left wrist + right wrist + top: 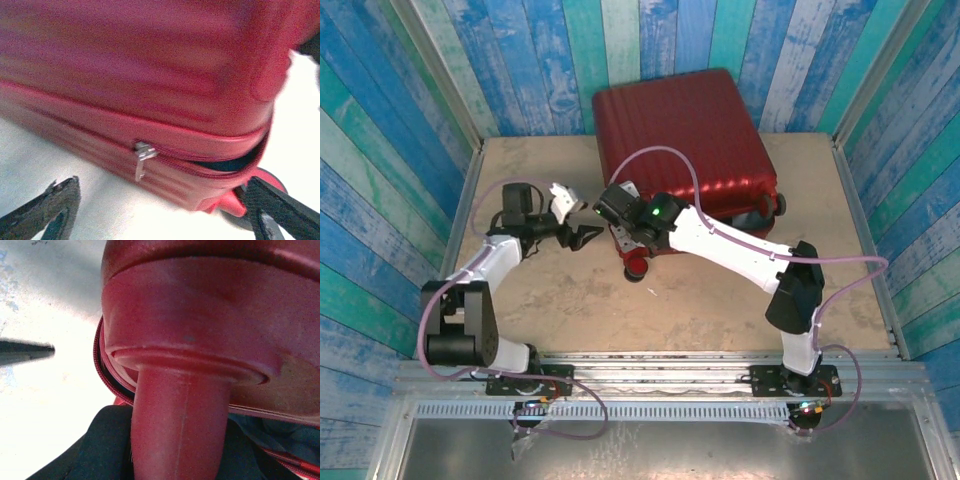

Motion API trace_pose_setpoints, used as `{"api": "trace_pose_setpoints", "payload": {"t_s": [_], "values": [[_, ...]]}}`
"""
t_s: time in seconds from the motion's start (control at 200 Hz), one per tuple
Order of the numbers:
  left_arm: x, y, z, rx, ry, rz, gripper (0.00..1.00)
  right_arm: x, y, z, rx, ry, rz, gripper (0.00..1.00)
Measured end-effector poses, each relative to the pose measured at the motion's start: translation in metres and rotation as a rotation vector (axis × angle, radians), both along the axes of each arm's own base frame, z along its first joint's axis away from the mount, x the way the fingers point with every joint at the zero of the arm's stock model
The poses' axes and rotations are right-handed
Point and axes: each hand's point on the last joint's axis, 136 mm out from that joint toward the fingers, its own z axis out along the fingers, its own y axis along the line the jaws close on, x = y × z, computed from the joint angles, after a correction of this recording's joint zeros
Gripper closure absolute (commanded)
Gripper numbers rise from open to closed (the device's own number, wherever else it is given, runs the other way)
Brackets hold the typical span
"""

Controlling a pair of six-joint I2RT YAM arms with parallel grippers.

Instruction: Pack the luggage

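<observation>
Closure of the zip looks like the step in hand: the large dark-red ribbed hard-shell suitcase lies flat, lid down, at the far middle of the sandy beige table. Its small silver metal zip pull hangs on the left side wall, short of the corner. A dark gap shows between the shells from the pull round to the red corner wheel. The left gripper faces that wall with its jaws spread wide and nothing between them, near the pull but apart from it. It should centre on the tab, pinch it low on its flat, and draw it along the track toward the wheel rather than outward. The right gripper sits at the wheel corner. Its wrist view is crowded by the red wheel housing, with one black fingertip off to the side, and the gripper holds that housing. It would help most by pressing the shells together there, so the teeth meet ahead of the slider and no lining catches.
</observation>
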Motion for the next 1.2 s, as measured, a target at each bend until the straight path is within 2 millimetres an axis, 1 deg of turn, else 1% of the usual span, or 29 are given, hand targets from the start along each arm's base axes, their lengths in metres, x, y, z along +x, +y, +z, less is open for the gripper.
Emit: {"api": "trace_pose_setpoints", "payload": {"t_s": [0.035, 0.13, 0.205, 0.27, 0.3, 0.346, 0.381, 0.521, 0.621, 0.666, 0.746, 0.851, 1.042, 1.202], "values": [[-0.004, -0.004, -0.001, 0.002, 0.002, -0.023, 0.2, 0.0, -0.001, 0.002, -0.001, -0.001, 0.007, 0.92], [-0.013, -0.007, -0.007, 0.018, 0.02, -0.058, 0.21, -0.001, -0.004, 0.008, -0.003, -0.003, 0.022, 0.96], [-0.016, -0.009, -0.01, 0.027, 0.022, -0.07, 0.23, -0.001, -0.008, 0.011, -0.014, -0.007, 0.034, 0.99], [-0.016, -0.009, -0.012, 0.029, 0.026, -0.074, 0.24, -0.002, -0.011, 0.014, -0.025, -0.012, 0.041, 0.99], [-0.016, -0.01, -0.013, 0.028, 0.029, -0.076, 0.28, -0.002, -0.012, 0.015, -0.032, -0.014, 0.044, 0.99], [-0.015, -0.01, -0.015, 0.027, 0.033, -0.077, 0.37, -0.003, -0.014, 0.016, -0.044, -0.018, 0.048, 0.99], [-0.014, -0.011, -0.016, 0.025, 0.031, -0.077, 0.39, -0.004, -0.015, 0.017, -0.052, -0.02, 0.052, 1.0], [-0.006, -0.014, -0.01, 0.012, -0.005, -0.071, 0.39, -0.007, -0.017, 0.019, -0.076, -0.027, 0.061, 0.99], [-0.005, -0.021, -0.009, 0.006, -0.022, -0.088, 0.34, -0.008, -0.017, 0.019, -0.081, -0.03, 0.061, 0.99], [-0.005, -0.025, -0.011, 0.01, -0.024, -0.099, 0.32, -0.008, -0.017, 0.019, -0.081, -0.03, 0.059, 0.99], [-0.005, -0.031, -0.018, 0.021, -0.006, -0.122, 0.31, -0.008, -0.018, 0.019, -0.082, -0.032, 0.057, 0.99], [0.003, -0.038, -0.026, 0.044, 0.014, -0.15, 0.31, -0.01, -0.019, 0.02, -0.08, -0.031, 0.056, 0.99], [0.013, -0.041, -0.027, 0.071, -0.002, -0.17, 0.34, -0.015, -0.022, 0.021, -0.082, -0.027, 0.06, 1.0], [0.017, -0.043, -0.029, 0.087, -0.003, -0.198, 0.43, -0.016, -0.023, 0.022, -0.081, -0.024, 0.062, 0.99]]}}
